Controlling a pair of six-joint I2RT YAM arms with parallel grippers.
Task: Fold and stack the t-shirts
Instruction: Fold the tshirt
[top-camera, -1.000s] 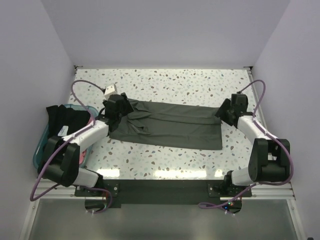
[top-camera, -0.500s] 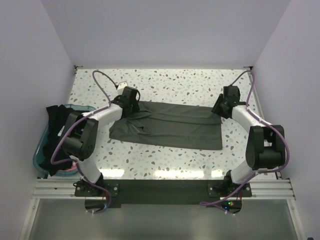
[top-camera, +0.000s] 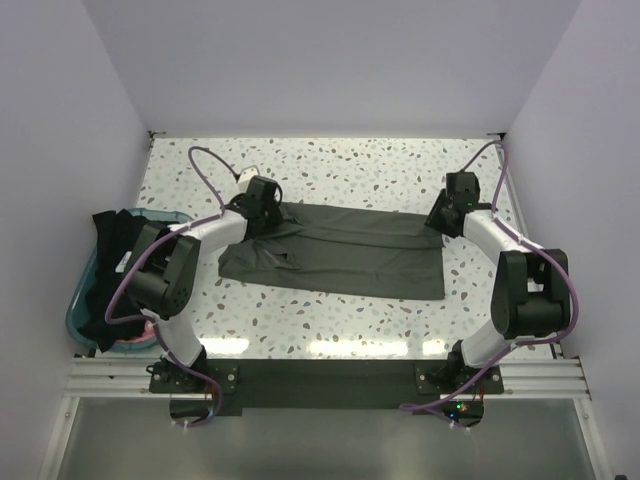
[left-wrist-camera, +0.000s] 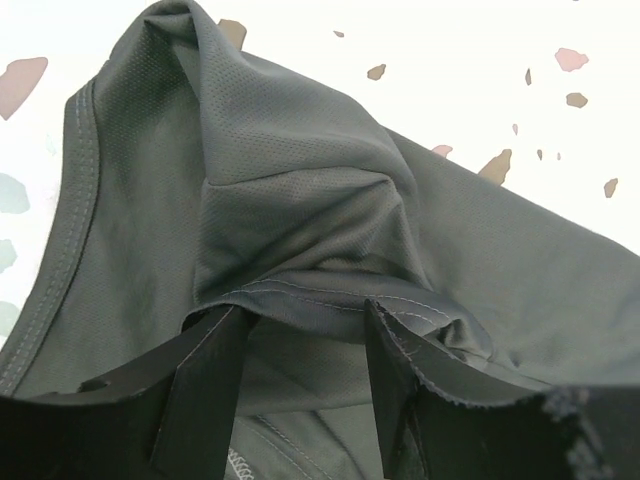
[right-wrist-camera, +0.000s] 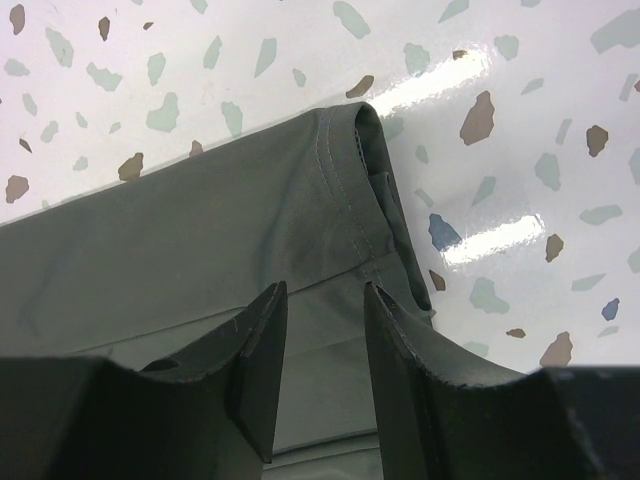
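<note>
The dark olive-green t-shirt (top-camera: 340, 250) lies folded into a long band across the middle of the table. My left gripper (top-camera: 262, 203) is at its far left corner. In the left wrist view the gripper (left-wrist-camera: 305, 318) is open, and its fingers (left-wrist-camera: 215, 370) straddle a raised, bunched hem of the shirt (left-wrist-camera: 300, 200). My right gripper (top-camera: 441, 214) is at the far right corner. In the right wrist view it (right-wrist-camera: 323, 292) is open, just above the stitched edge of the shirt (right-wrist-camera: 200, 240). The black t-shirt (top-camera: 118, 240) hangs over the tub, and a bit of the pink one (top-camera: 130, 345) shows beneath it.
A teal plastic tub (top-camera: 72, 312) stands at the table's left edge. White walls close in the table on three sides. The arm bases sit on a dark rail (top-camera: 320, 378) at the near edge. Purple cables (top-camera: 205, 170) loop above both arms.
Both arms have stayed near the shirt's far corners. The left moved away from the tub side. In the last half second they barely moved.
</note>
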